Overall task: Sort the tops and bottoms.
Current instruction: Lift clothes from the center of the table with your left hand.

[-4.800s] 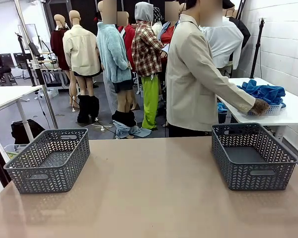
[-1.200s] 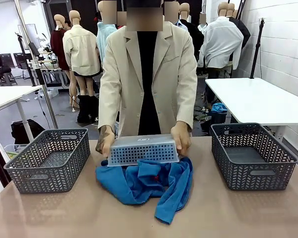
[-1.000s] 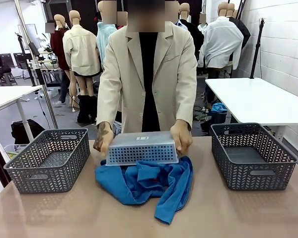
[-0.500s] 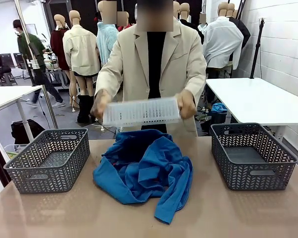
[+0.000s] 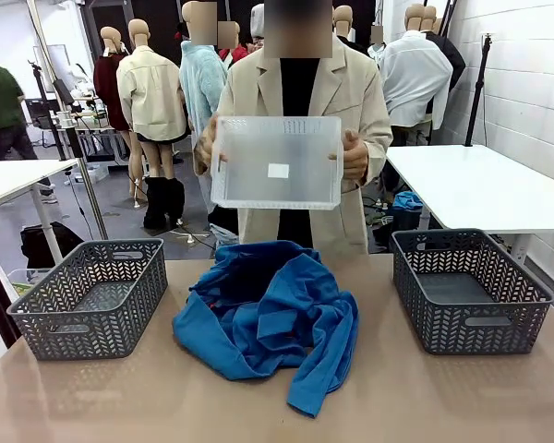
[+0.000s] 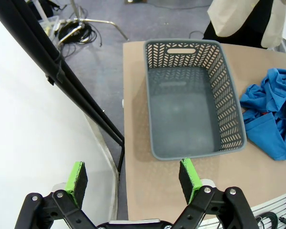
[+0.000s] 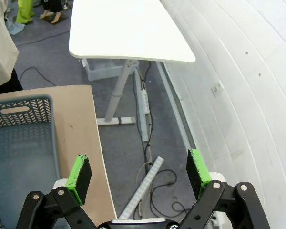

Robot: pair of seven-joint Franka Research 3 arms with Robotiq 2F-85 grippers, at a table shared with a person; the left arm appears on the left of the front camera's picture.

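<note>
A heap of bright blue tops (image 5: 272, 309) lies in the middle of the table, with a darker patch in its upper folds that I cannot tell apart as bottoms. An edge of the blue heap (image 6: 271, 107) also shows in the left wrist view. My left gripper (image 6: 133, 179) hovers open off the table's left end, short of the left grey basket (image 6: 190, 102). My right gripper (image 7: 139, 174) hangs open past the table's right edge, over the floor, beside the right grey basket (image 7: 14, 157).
Two empty grey baskets (image 5: 92, 295) (image 5: 471, 288) stand at the table's left and right. The person at the far side holds an emptied white basket (image 5: 277, 161) up at chest height with both hands. A white side table (image 5: 485, 185) stands at the back right.
The person has lifted the upturned white basket off the blue heap and raised it to chest height, its bottom now facing me. The clothes lie uncovered on the table.
</note>
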